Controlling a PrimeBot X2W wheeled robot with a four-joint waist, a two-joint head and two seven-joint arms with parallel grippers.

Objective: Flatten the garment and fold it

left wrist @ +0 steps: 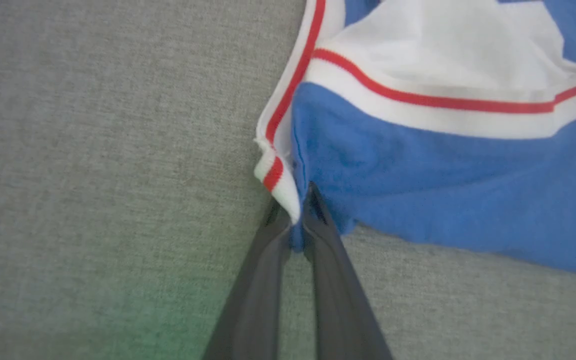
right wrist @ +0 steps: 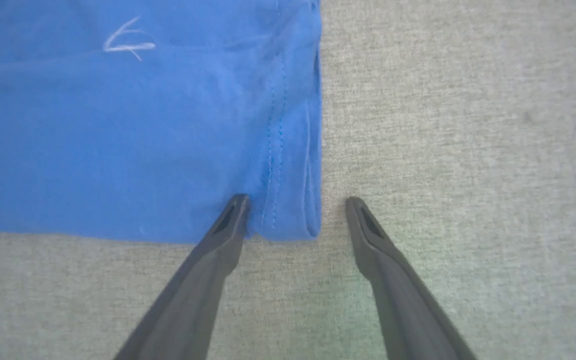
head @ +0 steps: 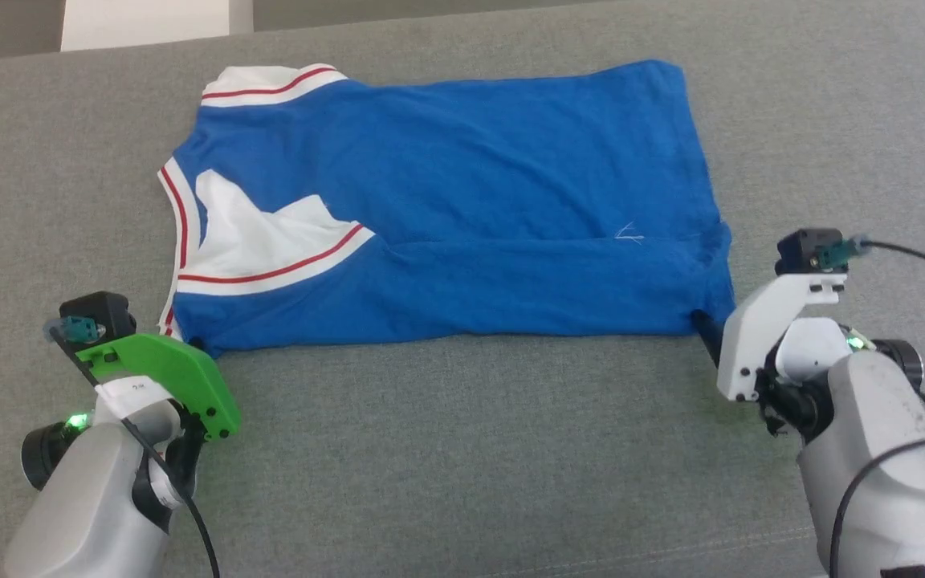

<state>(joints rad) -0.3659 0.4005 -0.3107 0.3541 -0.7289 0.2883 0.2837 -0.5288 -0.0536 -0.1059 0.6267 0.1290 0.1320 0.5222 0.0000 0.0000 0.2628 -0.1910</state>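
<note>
left hand [left wrist: 295, 210] was pinched narrow on the near-left corner of the shirt [head: 462, 209], its two dark fingers closed over the ribbed red-and-white trim [left wrist: 274, 172] and a bit of blue cloth. right hand [right wrist: 295, 202] stood wide at the near-right corner. one fingertip was at the blue cloth beside the stitched hem [right wrist: 275, 150] and the other was over bare grey, so it straddled the corner and held nothing.

the shirt lay flat on the grey surface [head: 462, 449], beyond both hands. its long axis ran left to right between them, with the white sleeve [head: 262, 233] toward the left and the hem toward the right. each hand sat at its own near corner, neither one nearer.

the jersey looked soft and thin, lightly wrinkled, with one long crease along its length. the surface under it was coarse, woven and matte. as i judged it, the right hand had to close on the hem corner before the near edge could be lifted and folded away.
</note>
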